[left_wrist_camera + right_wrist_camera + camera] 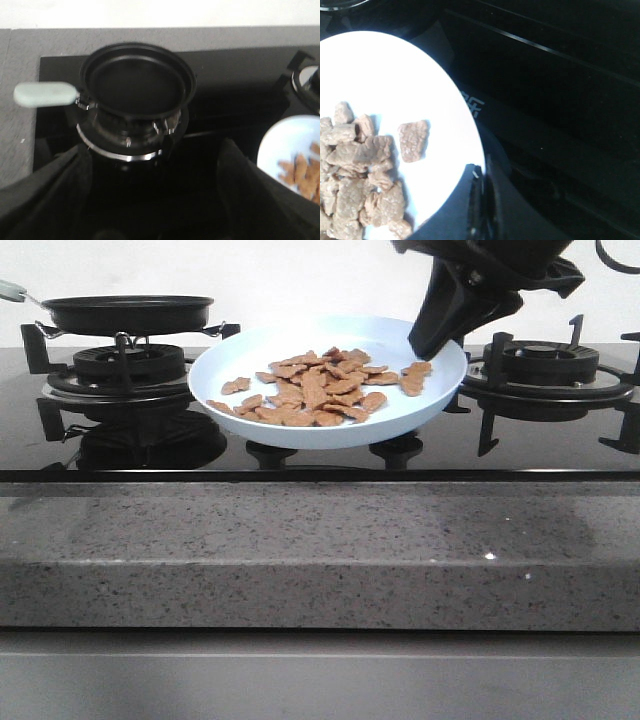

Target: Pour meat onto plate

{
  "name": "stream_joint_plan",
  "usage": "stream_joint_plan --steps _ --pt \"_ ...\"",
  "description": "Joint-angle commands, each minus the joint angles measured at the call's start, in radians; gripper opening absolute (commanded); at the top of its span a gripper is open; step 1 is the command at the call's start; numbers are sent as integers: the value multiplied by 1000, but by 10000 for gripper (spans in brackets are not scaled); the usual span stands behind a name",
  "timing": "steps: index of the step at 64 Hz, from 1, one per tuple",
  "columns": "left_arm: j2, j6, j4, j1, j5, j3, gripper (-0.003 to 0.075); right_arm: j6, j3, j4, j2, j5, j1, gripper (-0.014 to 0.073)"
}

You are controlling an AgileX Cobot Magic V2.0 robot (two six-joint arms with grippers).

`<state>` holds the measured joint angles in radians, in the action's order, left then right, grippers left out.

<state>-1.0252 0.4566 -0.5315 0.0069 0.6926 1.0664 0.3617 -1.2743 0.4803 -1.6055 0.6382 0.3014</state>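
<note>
The meat (322, 388) lies spread in the plate (245, 355) above the stove (300, 455). The right claw (428, 340) pinches the plate's right rim. The pan (137, 80) sits empty on the left burner. The left claw's (155, 200) fingers stand apart, holding nothing.

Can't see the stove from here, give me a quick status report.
Right gripper shut on plate rim. Left gripper open, above empty pan. Meat on plate. No obstruction seen.
</note>
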Motion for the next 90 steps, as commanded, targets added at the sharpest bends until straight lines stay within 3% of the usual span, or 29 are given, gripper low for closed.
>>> stream_joint_plan --steps 1,28,47,60,70,90 --pt "103 -119 121 -46 -70 -50 512 6 -26 28 51 -47 -1 -67" --pt "414 -180 215 -65 7 -317 512 6 -26 28 51 -47 -1 -67" --pt "485 -207 216 -70 66 -349 512 6 -26 28 51 -47 -1 -67" --pt "485 -226 231 -127 65 -349 512 6 -33 29 51 -20 -1 -67" --pt "485 -231 279 -197 60 -349 512 6 -137 55 49 60 -37 -67" --pt "485 -231 283 -202 60 -349 512 5 -369 140 -79 130 -119 -67"
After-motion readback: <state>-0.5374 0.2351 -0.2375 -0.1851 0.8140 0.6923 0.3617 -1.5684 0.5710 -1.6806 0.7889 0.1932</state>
